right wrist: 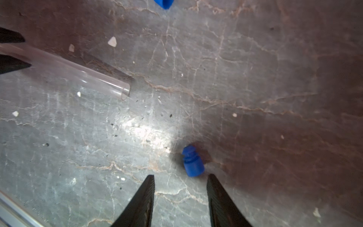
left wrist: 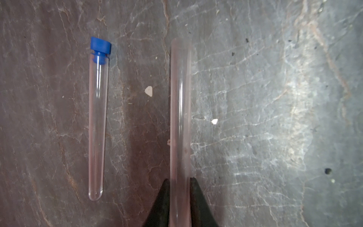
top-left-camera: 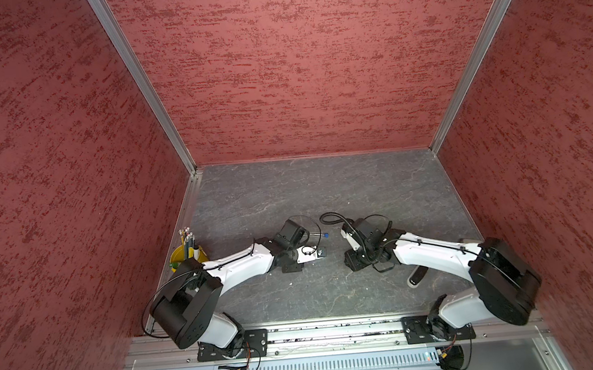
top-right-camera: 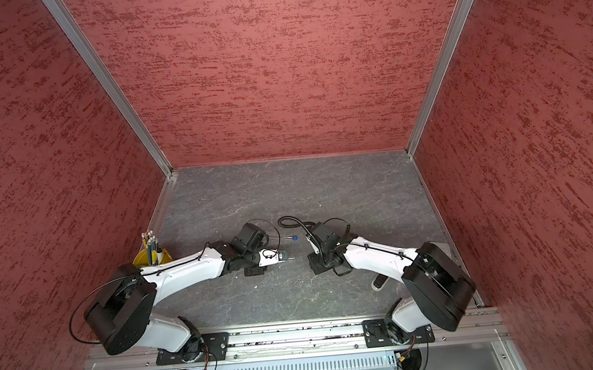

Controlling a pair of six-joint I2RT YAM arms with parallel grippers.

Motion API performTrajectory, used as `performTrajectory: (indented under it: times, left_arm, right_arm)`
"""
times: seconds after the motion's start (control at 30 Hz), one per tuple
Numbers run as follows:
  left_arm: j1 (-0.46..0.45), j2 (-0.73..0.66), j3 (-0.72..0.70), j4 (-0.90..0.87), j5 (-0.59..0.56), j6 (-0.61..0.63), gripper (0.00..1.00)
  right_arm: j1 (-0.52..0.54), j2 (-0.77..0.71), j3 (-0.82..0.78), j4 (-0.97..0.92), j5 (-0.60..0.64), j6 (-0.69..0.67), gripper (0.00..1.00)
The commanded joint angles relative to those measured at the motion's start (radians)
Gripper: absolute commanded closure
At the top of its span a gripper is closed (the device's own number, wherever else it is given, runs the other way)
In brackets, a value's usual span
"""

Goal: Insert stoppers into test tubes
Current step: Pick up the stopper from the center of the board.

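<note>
Because its mouth must meet a stopper, open tube: I hold it pinched in the left gripper, well back from the mouth, seemingly raised off the surface.
Right gripper: spread and empty, tips low, ready to straddle the loose stopper.
Loose stopper: bright blue, ribbed, tapered, on its side just ahead of those tips, not touching them.
Plugged tube: clear, round-bottomed, lying flat beside the held one, seated stopper in its mouth.
Remaining: one insertion, I judge.
</note>
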Motion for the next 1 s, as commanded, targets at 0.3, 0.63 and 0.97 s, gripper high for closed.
performTrajectory:
  times: [0.3,0.63,0.97]
  left_arm:
    - [0.011,-0.004,-0.008,0.011,-0.002,0.009,0.80]
    - [0.013,-0.004,-0.006,0.012,-0.005,0.010,0.80]
    - [0.014,-0.002,-0.005,0.012,-0.003,0.012,0.80]
  right_arm:
    - [-0.006,0.061,0.035,0.024,0.040,-0.044,0.53]
    - [-0.006,0.065,0.044,0.017,0.022,-0.071,0.58]
    - [-0.006,0.065,0.045,-0.002,0.044,-0.076,0.68]
